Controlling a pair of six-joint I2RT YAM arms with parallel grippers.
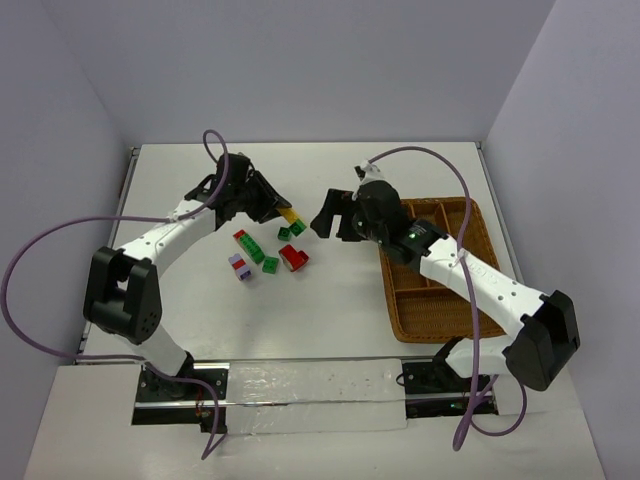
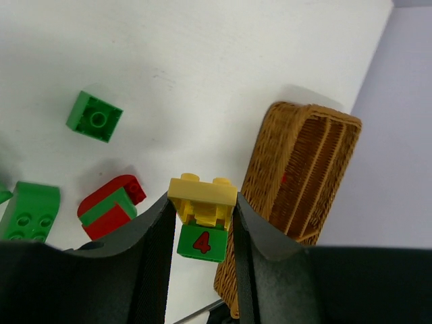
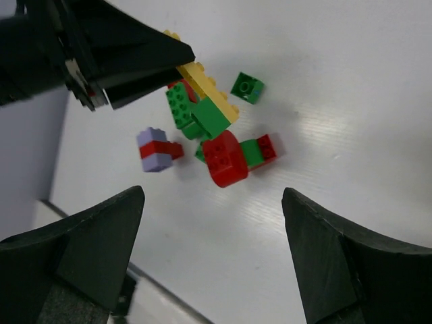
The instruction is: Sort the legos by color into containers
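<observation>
Left pincer point(image 2: 201, 197) grips a yellow-green lego stack point(image 2: 201, 219) near the loose legos point(image 3: 226, 158). Right pincer point(image 3: 212, 192) hangs wide open, empty, right between it and the wicker tray point(image 2: 263, 169).

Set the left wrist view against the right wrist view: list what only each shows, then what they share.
Left wrist only: the wicker tray and the red 4 printed on the yellow-and-green stack. Right wrist only: the purple-and-red brick stack and the open right fingers. Both: the left gripper clamping that stack, the red rounded piece and the single green brick.
</observation>
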